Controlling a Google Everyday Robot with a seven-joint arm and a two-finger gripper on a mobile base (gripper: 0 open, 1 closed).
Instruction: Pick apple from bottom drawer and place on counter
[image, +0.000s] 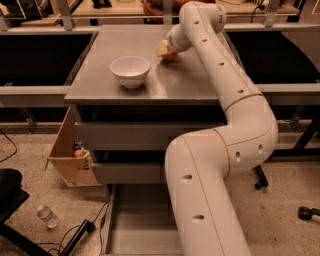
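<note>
Claw (165, 51) over counter (190, 82), white bowl (130, 71) beside

One camera looks steeply down from high behind the robot's arm (215, 170), facing 12 o'clock across the grey drawer cabinet (130, 136). It sits close, so the arm fills the frame from 6 to 1 o'clock. The desk (190, 82) lies above centre, the claw (166, 50) over its far half near 12 o'clock, and the bottom drawer (140, 220) at 6 o'clock
</note>
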